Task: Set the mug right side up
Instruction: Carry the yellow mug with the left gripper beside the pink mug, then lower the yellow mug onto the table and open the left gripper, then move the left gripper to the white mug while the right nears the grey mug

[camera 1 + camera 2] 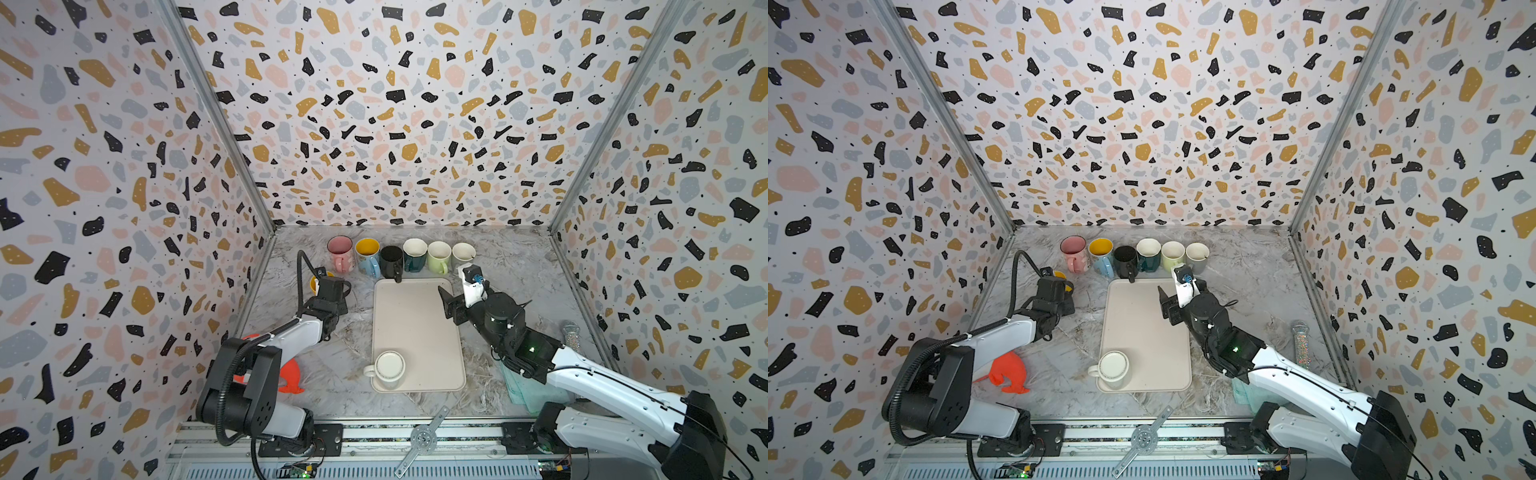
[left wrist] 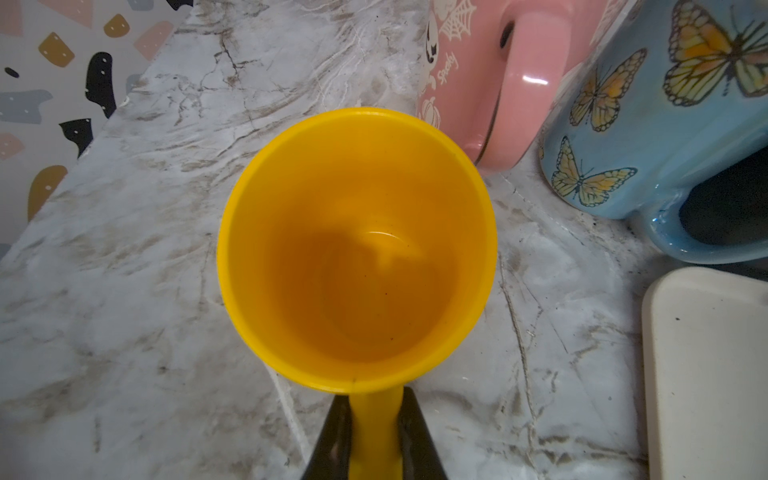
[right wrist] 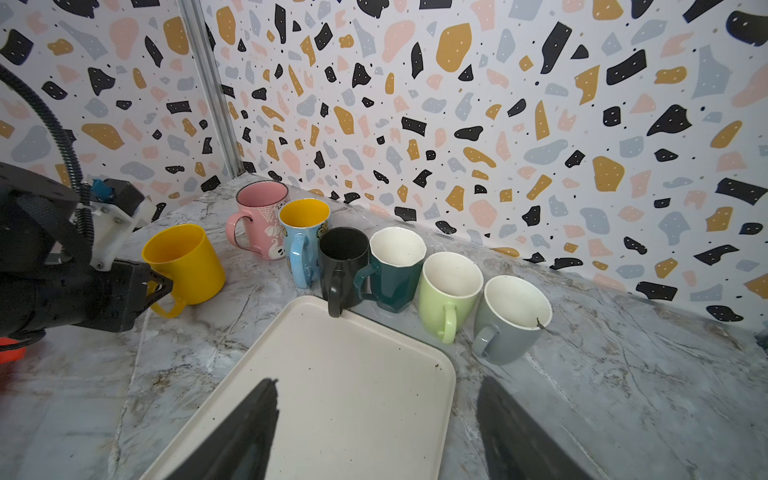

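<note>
L gripper [image 2: 376, 411] pinches yellow mug [image 2: 357, 249] by handle, left of tray [image 3: 332, 357], prob to seat it upright; R gripper [image 3: 378, 384] jaws spread over tray.

Both top views: yellow plastic mug [image 1: 313, 284] mostly hidden behind left arm [image 1: 299, 328] wrist; rim sliver only. Same arm part-covers bright orange obj [image 1: 1009, 372], shape unclear. Under right arm [image 1: 602, 374]: pale green folded cloth [image 1: 524, 392], mostly covered. Left wrist view: pink ceramic mug [image 2: 469, 75], blue butterfly-print mug [image 2: 648, 137] cut off by frame edge. Right wrist view: right gripper [image 3: 378, 382] fingers [image 3: 249, 432] blurred, cut off at edge.
</note>
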`<state>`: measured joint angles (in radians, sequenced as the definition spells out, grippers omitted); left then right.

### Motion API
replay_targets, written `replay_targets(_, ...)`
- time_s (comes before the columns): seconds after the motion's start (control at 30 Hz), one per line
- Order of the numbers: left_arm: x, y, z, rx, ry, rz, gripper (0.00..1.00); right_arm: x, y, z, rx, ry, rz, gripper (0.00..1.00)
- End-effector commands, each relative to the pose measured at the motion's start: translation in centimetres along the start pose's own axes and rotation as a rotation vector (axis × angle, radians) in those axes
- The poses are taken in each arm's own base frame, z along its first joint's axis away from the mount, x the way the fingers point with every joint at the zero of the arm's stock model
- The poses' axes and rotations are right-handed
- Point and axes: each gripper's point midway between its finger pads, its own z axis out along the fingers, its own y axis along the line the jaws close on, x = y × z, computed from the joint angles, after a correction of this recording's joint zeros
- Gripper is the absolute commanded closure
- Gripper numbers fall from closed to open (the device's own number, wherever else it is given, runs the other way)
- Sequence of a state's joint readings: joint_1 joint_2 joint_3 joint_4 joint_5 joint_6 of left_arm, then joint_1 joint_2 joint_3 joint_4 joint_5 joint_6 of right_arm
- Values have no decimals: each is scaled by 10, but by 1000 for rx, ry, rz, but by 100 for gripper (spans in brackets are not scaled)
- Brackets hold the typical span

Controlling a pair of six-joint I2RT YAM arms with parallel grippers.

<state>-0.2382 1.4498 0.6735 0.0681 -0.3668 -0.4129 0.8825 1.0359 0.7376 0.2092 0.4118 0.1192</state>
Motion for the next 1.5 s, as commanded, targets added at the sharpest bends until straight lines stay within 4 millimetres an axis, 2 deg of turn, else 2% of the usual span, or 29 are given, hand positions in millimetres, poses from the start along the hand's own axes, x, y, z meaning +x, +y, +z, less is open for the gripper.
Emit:
replay_targets(0.0, -8, 2, 0, -1, -45, -16, 80, -6, -5, -3, 14, -22, 29, 23)
replay_targets(0.07, -7, 2, 0, -2, -42, -16, 75, -5, -5, -3, 15, -19, 30, 23)
replay_targets(0.33, -4, 2, -2, 5, -39, -15, 70, -5, -4, -3, 12, -19, 33, 23)
replay_targets(0.47, -3, 3, -4, 9, -38, -18, 63, -2, -4, -3, 13, -12, 34, 23)
replay_targets(0.67, -2, 2, -14, 39, -30, -40, 53, -1, -4, -3, 7, -11, 38, 22)
replay_targets(0.97, -15, -18, -63, 252, -70, -106, 48, 7, 6, 2, -40, 5, 59, 20)
replay_targets(1.1, -26, -20, -91, 317, -100, -123, 47, 12, 17, 8, -87, 34, 81, 19)
replay_targets(1.3, -31, -40, -134, 507, -93, -149, 45, 19, 35, 23, -143, 123, 120, 19)
replay_targets(1.37, -33, -42, -147, 549, -97, -161, 44, 12, 37, 28, -144, 112, 146, 19)
replay_targets(1.47, -38, -41, -164, 593, -133, -178, 43, -9, 37, 32, -149, 54, 188, 17)
